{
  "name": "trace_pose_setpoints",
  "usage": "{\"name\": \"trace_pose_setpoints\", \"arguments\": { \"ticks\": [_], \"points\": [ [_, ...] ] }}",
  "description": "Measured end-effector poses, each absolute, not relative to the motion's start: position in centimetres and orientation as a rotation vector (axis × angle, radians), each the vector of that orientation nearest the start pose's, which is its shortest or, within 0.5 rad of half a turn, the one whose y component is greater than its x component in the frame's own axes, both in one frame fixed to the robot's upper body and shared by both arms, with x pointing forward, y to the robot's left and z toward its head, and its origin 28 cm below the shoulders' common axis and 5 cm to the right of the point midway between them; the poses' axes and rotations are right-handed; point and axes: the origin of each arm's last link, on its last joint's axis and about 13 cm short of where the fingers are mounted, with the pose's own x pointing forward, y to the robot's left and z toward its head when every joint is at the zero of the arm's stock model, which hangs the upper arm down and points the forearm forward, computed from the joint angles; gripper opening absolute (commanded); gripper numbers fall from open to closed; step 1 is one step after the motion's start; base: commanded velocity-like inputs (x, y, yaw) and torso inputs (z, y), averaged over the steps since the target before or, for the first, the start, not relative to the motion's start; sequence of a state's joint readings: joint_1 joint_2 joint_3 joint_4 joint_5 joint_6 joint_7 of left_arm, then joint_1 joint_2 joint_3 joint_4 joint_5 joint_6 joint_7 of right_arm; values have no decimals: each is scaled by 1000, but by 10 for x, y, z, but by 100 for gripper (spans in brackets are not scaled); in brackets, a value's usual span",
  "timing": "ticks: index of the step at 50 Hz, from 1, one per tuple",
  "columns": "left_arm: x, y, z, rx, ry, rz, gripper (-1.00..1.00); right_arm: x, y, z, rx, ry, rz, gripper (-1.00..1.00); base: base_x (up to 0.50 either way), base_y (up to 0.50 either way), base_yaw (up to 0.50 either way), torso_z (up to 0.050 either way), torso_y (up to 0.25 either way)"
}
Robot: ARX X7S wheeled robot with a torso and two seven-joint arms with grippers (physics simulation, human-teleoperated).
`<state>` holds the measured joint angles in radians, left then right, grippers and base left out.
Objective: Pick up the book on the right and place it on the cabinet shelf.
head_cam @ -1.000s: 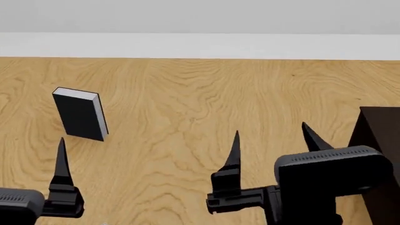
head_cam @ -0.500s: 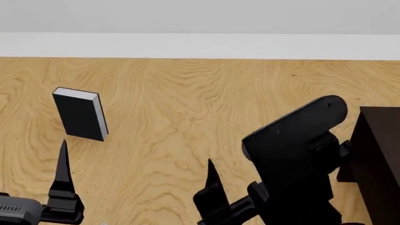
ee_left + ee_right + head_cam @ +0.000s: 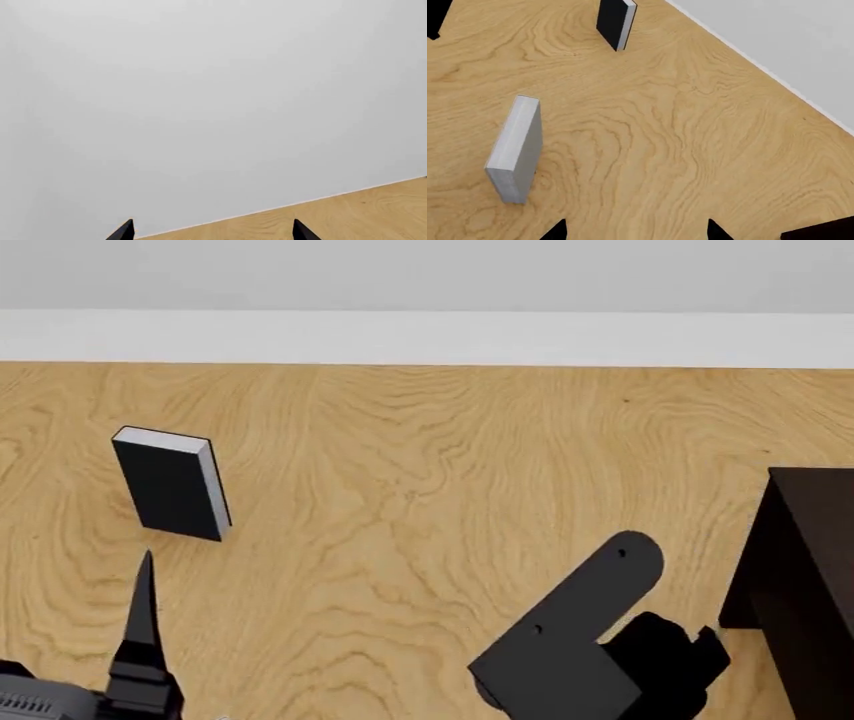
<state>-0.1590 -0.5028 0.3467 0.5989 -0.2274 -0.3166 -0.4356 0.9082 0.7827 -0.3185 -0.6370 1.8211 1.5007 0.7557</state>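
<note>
The right gripper [image 3: 635, 231], open and empty, is on the approach step above the grey book [image 3: 515, 152] standing upright on the wooden floor [image 3: 694, 130], apparently well apart; next it must descend and straddle its covers.

black book [image 3: 170, 483] far left | cabinet [image 3: 801, 580] right edge | both on floor [image 3: 427, 490]

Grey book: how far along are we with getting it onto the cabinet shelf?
Nothing is finished yet. The grey book stands upright on the wooden floor, untouched, apart from the black book. In hand: the right gripper is open and looks down at it, only its fingertips in view. The left gripper is open and faces the wall. Left: grasp, lift, carry to the dark cabinet and place.
</note>
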Motion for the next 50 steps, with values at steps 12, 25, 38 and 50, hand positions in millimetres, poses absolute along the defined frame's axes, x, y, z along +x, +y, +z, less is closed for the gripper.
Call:
{"name": "trace_pose_setpoints", "arguments": {
  "ticks": [12,25,38,50],
  "points": [
    [207,217,131,224,-328,-56,100,179,-143,227,-494,562,581,100,0,0,0,0,0],
    [206,217,131,233,-327,-61,100,181,-144,218,-505,648,568,100,0,0,0,0,0],
    [205,218,131,235,-327,-63,100,181,-142,209,-544,711,587,100,0,0,0,0,0],
    [206,219,131,234,-326,-63,100,188,-138,196,-579,746,598,100,0,0,0,0,0]
  ]
}}
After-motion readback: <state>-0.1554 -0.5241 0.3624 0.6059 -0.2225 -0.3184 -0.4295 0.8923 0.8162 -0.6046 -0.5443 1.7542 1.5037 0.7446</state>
